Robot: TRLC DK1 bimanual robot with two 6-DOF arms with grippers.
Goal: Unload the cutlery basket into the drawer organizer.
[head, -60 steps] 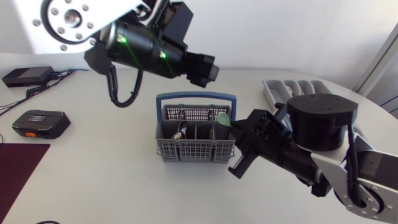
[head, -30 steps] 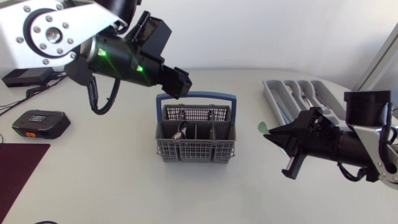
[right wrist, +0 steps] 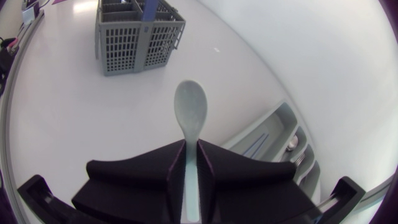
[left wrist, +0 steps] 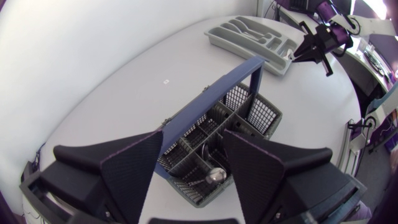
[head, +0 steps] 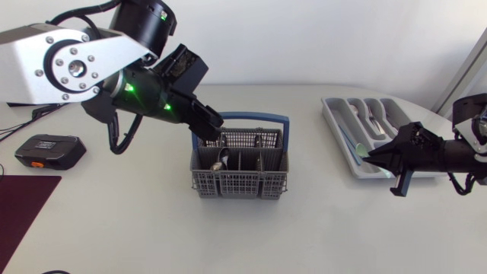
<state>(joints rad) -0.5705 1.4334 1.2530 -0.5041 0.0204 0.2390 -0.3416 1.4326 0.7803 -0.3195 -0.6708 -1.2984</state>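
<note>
At the tabletop's right edge, your right hand (right wrist: 191, 144) is clamping the green spoon (right wrist: 190, 115), its bowl at the drawer organizer's (head: 332, 116) rim, lying crosswise to the slots; your left hand (left wrist: 194, 140) is hovering wide open above the basket (head: 240, 184).

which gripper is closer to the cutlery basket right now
Left. The left gripper hangs just over the cutlery basket's rear corner, fingers open. The right gripper is well off to the side at the drawer organizer, shut on a pale green spoon.
</note>
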